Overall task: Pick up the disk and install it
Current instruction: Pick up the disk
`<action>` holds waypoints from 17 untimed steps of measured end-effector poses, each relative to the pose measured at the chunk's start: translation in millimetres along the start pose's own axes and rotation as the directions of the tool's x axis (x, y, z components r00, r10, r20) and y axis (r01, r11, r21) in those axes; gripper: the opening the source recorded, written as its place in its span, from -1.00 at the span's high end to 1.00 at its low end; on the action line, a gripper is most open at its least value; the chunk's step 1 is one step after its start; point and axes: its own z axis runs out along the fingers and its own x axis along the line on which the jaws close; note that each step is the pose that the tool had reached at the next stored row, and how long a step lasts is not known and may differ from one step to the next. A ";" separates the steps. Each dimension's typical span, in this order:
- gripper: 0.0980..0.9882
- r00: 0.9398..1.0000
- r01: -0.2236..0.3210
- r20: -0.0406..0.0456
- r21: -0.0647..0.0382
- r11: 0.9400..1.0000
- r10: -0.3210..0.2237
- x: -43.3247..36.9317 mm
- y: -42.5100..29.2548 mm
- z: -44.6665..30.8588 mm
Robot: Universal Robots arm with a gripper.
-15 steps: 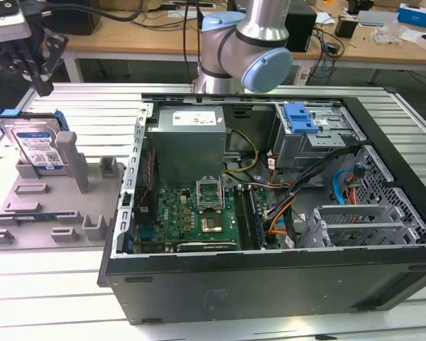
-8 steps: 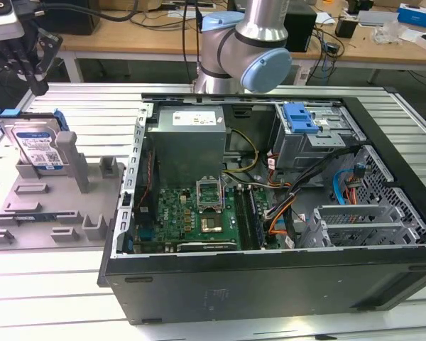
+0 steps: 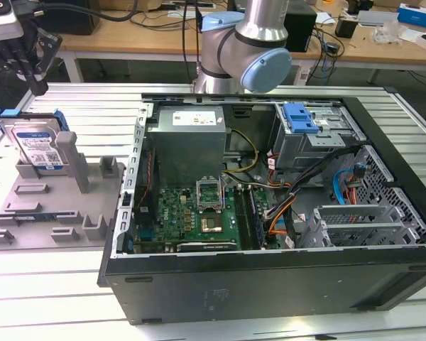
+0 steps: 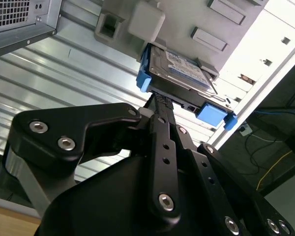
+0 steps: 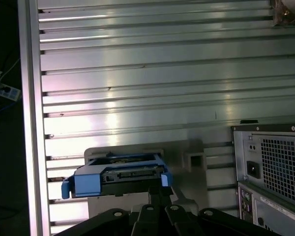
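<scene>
Behind, wooden desks (image 3: 128, 35) carry cables and boxes. In front lies a ribbed aluminium worktop (image 3: 78, 99).

Just left of the open computer case (image 3: 270, 284), a grey fixture plate (image 3: 50, 206) with upright posts lies on the worktop. The disk (image 3: 37, 145) stands on edge in it, with a blue frame along its rim. Its white-and-blue label faces outward, the print too small to read.

The tool (image 3: 35, 82) hangs just above the disk and apart from it. In the second wrist view its fingers (image 4: 160, 101) are drawn together with nothing between them, and they point at the disk's (image 4: 182, 69) blue-framed edge.

Inside the case sit 1 grey power supply (image 3: 188, 142) with a white label, a green motherboard (image 3: 192, 213) and, further right, a blue latch (image 3: 300, 117).
</scene>
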 end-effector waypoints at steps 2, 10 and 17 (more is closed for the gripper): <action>0.98 1.000 0.000 0.000 0.000 1.000 0.000 0.1 0.0 0.0; 0.98 1.000 0.015 -0.001 0.000 1.000 -0.015 0.4 0.0 0.0; 0.98 0.972 0.233 -0.011 -0.005 0.973 -0.233 0.4 -0.1 1.1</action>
